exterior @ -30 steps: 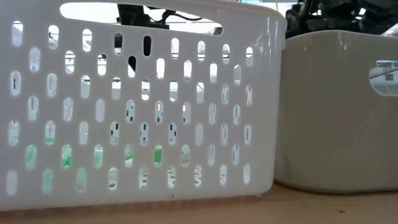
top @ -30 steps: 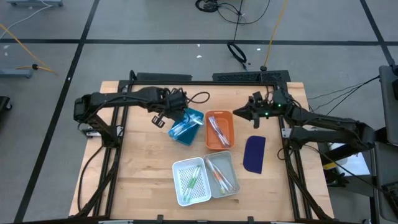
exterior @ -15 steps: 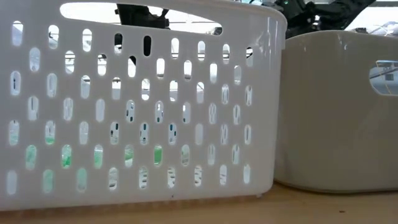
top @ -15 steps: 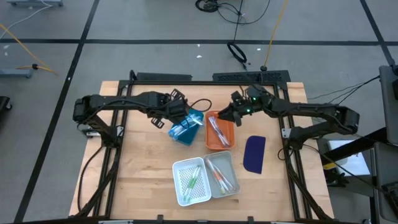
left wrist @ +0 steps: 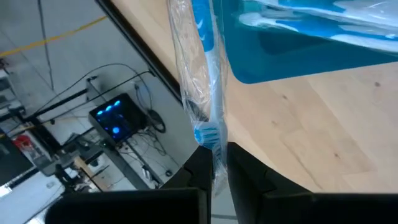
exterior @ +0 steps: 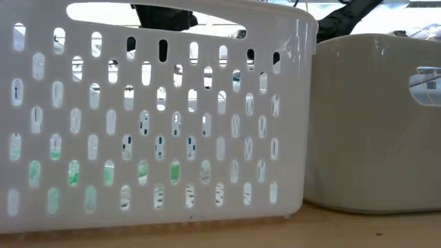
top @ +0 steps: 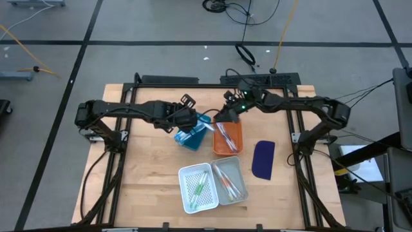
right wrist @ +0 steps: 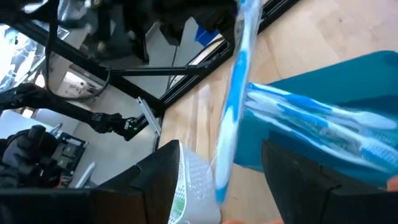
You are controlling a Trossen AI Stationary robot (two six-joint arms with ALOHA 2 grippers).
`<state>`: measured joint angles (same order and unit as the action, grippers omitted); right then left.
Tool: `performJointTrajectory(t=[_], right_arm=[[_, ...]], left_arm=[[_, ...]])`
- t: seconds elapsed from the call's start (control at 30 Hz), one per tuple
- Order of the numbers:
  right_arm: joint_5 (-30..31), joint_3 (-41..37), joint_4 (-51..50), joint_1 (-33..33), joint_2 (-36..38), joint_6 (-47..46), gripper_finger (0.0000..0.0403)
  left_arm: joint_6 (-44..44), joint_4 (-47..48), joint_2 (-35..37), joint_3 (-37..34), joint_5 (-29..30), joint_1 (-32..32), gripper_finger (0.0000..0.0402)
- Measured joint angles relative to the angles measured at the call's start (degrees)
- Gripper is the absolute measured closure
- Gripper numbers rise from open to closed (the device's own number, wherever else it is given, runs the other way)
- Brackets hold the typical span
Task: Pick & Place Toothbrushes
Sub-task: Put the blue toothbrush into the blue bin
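My left gripper [top: 193, 119] [left wrist: 214, 162] is shut on a blue toothbrush [left wrist: 200, 68] in a clear wrapper, beside the blue tray [top: 193, 135]. That tray holds several more blue toothbrushes [right wrist: 323, 124]. My right gripper [top: 220, 116] [right wrist: 222, 149] is open, and its two fingers stand on either side of the held toothbrush [right wrist: 235, 93] without touching it. Further toothbrushes lie in the orange tray [top: 227, 136], the white perforated basket [top: 195, 187] and the pale tray [top: 230, 179]. My left gripper pinches the wrapped toothbrush between its two fingers at the bristle-head end [left wrist: 210, 138]. The fingers come slanting down from the table's left side. The toothbrush sticks out ahead of the fingers, lifted clear of the table and the blue tray.
A dark blue flat oblong piece [top: 263, 159] lies at the table's right. In the low view the white perforated basket [exterior: 151, 117] and the pale tray [exterior: 375, 124] fill the foreground. A dark frame [top: 212, 80] borders the table's far edge and sides.
My right gripper has swung from the table's right side toward the left, across the orange tray's far end, up to the toothbrush in my left gripper. My left gripper has shifted a little toward the table's right with the toothbrush.
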<state>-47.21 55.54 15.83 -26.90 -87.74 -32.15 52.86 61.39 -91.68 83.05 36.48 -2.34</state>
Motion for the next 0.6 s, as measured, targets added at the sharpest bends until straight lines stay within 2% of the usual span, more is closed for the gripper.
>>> performJointTrajectory(t=[0.27,0.6], right_arm=[[-5.5,3.8,-0.2,-0.1,-5.6,-1.6,0.0185],[-7.1,8.6,0.3,1.3,-8.7,-2.5,0.0183]], left_arm=[[4.3,-2.0,0.0,0.0,1.1,1.1,0.0371],[8.8,-5.8,0.0,0.0,0.9,0.5,0.0371]])
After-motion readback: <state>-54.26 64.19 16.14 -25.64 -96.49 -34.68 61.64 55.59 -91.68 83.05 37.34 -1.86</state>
